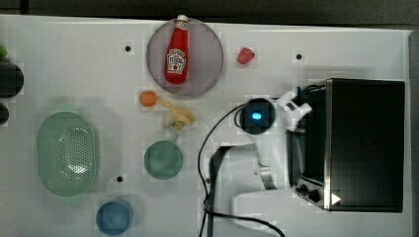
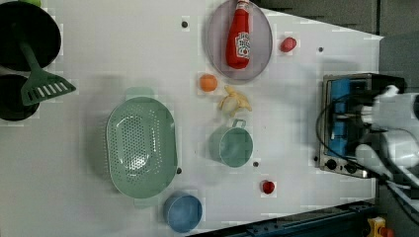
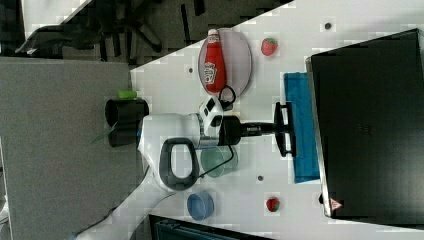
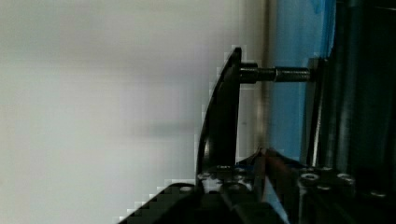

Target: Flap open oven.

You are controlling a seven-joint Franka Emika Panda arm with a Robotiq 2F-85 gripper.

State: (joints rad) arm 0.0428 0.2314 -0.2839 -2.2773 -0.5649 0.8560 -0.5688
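So the end effector (image 3: 281, 129) is right at the oven's (image 3: 367, 125) front, and in the wrist view its fingers (image 4: 219, 140) look pinched on the dark bar handle (image 4: 224, 116), one in front of the bar and one tucked into the gap between bar and blue glass door (image 4: 299, 70). The narrow gap makes sense, since the bar is thin and that's about all there is to hold. In the right view the arm reaches straight across the counter (image 3: 300, 30) with the handle turned crosswise to it, which I'd guess gives a clean pull for hinging the door down. The door looks already partway open to me, so I'd say the flap is well under way. The oven sits at the top view's right edge, knobs (image 1: 309, 191) toward the top view's bottom. Everything else is parked well away: the ketchup bottle (image 1: 176, 49) on its grey plate (image 1: 210, 59), a strawberry (image 1: 245, 55), an orange (image 1: 147, 98) just beside a banana (image 1: 179, 117), the green cup (image 1: 163, 159), the colander (image 1: 65, 153) and the blue bowl (image 1: 114, 216). Nothing is near the door's swing path, probably on purpose.
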